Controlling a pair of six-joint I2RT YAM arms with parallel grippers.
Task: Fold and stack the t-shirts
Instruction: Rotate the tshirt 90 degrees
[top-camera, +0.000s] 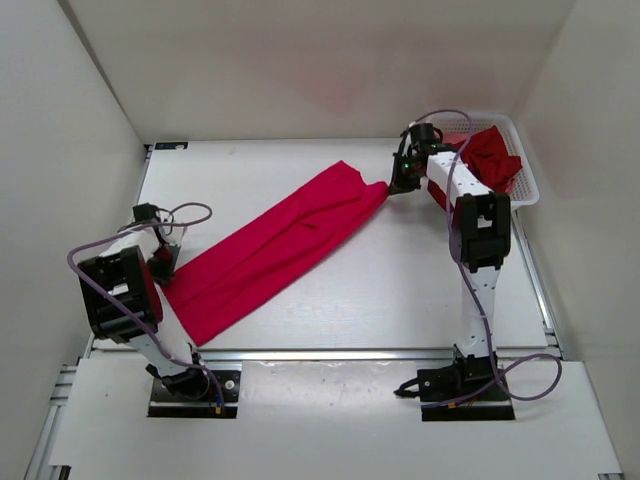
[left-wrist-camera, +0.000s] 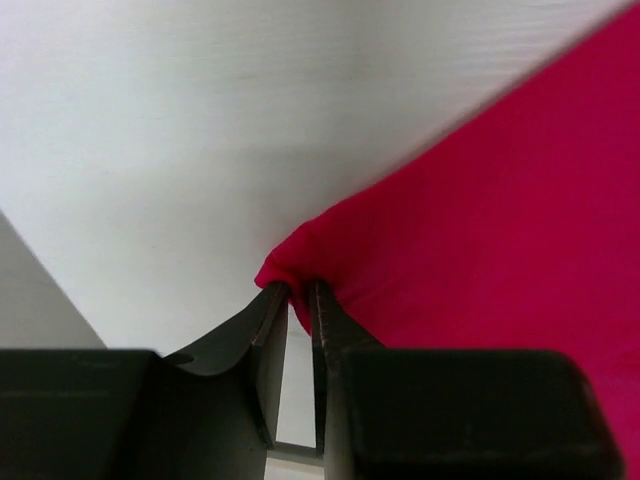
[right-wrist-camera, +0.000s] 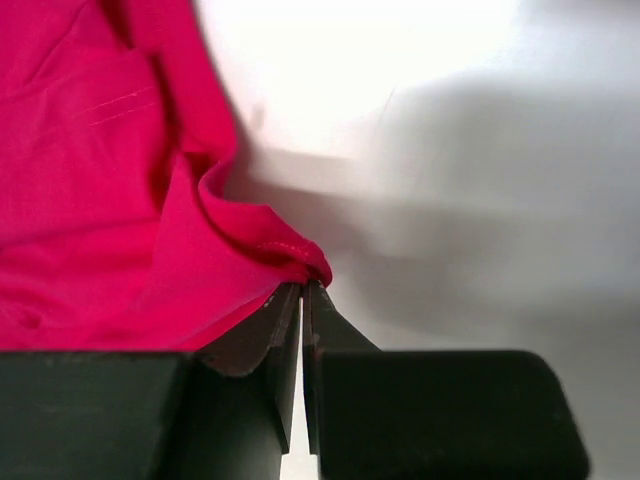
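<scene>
Shirt (top-camera: 280, 245) stretched diagonally across desk (top-camera: 400, 290). Left jaws almost closed, pinching near corner. Right jaws shut on far hem. Step: spreading flat. Next, likely: even tension, smooth cloth, then first fold.

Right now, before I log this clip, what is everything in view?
table: one, white, fills the floor of the white-walled enclosure
basket: one, white mesh, far right corner of the table
bundled cloth: number of pieces cannot be told, dark crimson, heaped in the basket
spread t-shirt: one, bright pinkish-red, stretched diagonally on the table from near left to far right
left gripper: one, dark, pinching the spread t-shirt's near-left corner
right gripper: one, dark, shut on the spread t-shirt's far stitched edge, close to the basket
</scene>
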